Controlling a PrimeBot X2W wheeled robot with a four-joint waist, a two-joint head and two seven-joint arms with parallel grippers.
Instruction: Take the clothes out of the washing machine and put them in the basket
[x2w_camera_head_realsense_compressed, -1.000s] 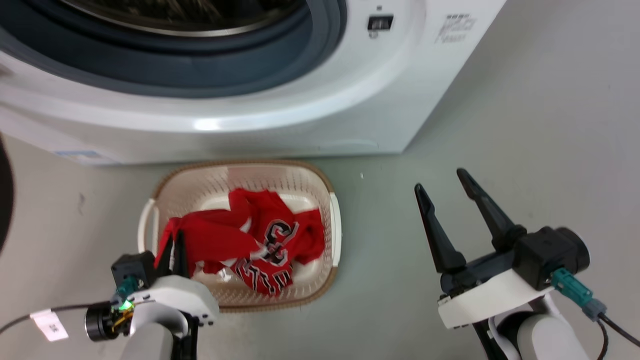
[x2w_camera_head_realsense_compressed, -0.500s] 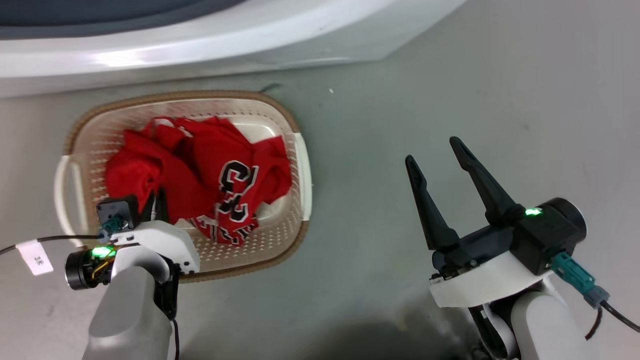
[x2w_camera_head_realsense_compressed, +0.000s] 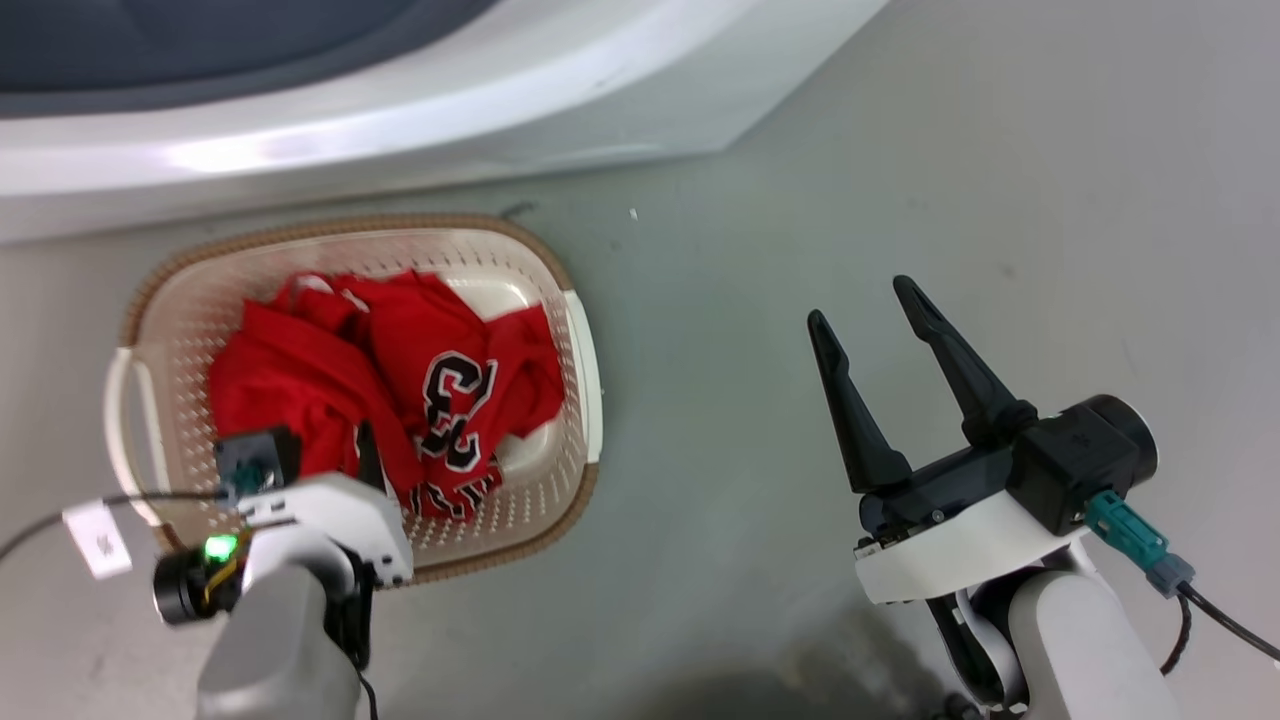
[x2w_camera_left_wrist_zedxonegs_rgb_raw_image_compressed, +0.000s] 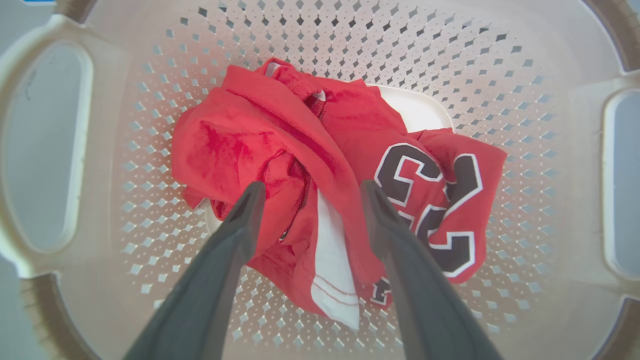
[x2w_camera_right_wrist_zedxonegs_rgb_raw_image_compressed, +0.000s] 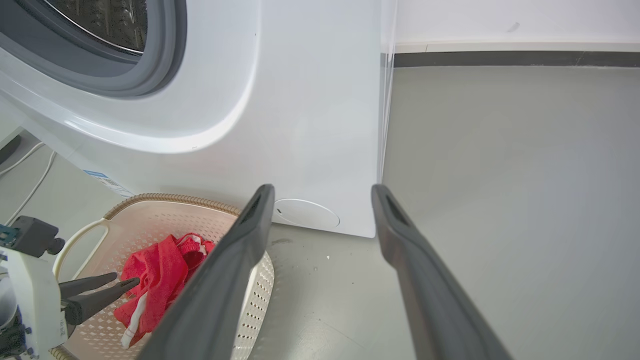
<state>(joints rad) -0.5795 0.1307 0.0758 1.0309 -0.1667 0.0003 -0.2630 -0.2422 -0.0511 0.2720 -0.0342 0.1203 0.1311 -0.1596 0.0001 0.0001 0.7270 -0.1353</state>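
At 8 o'clock in the head view, a white tag on a thin black cable. Just beside it, the left gripper, poised over the 7 o'clock corner of the basket, parted and clamped on nothing, a green light aglow on the wrist. Through the left wrist view, two dark fingers spread moderately above the heap, with a red-and-white fold in the gap between them. Contact with the fabric impossible to tell.

Inside the basket, the clothes: red jerseys bunched on the perforated base, mostly toward 9 o'clock. Black-and-white 33 face up on the heap's 3 o'clock side; pale base bare at 1 and 4 o'clock.

Across 10 to 12 o'clock of the head view, the washer, white front just beyond the basket's far rim, dark grey seal along the top edge. From the right wrist view, steel drum at 11 o'clock, basket and clothes at 7 o'clock.

At 4 o'clock in the head view, the right gripper, spread wide and empty above the grey floor, well apart from the basket, long fingers aimed toward 11 o'clock.
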